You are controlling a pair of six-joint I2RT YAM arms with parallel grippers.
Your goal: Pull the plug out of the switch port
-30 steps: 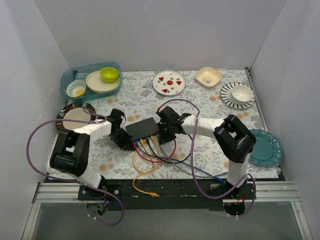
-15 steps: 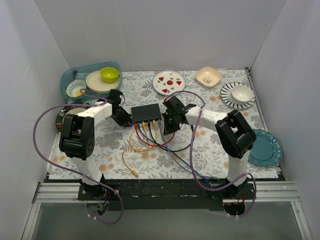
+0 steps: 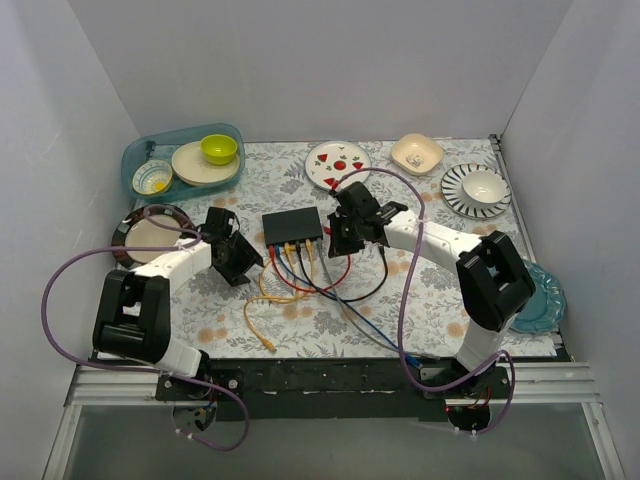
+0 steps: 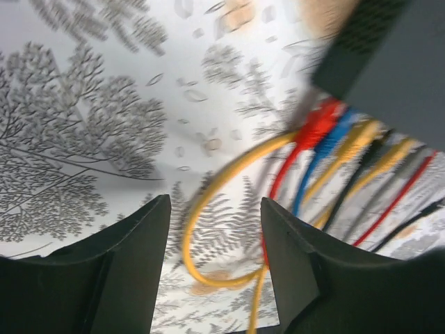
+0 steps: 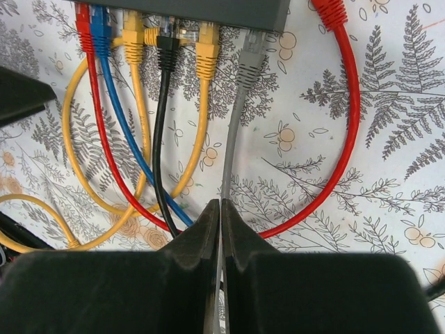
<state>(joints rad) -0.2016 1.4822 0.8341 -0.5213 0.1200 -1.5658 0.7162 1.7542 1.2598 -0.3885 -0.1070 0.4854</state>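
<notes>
Jaws of the right gripper point(image 5: 221, 207) are pressed together, empty, above the grey cable point(image 5: 236, 111) just near of its plug point(image 5: 250, 59). The plug tip sits at the near edge of the switch point(image 3: 293, 226); whether it is seated cannot be told. The left gripper point(image 4: 215, 209) has its jaws spread and holds nothing, with a yellow cable point(image 4: 208, 184) loop on the patterned surface point(image 3: 430, 290) below the gap. The switch lies flat between both grippers, and red, blue, yellow and black leads fan out nearward.

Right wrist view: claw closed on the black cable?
No, the right claw is shut and empty above the grey cable; the black cable runs free to its left.
</notes>
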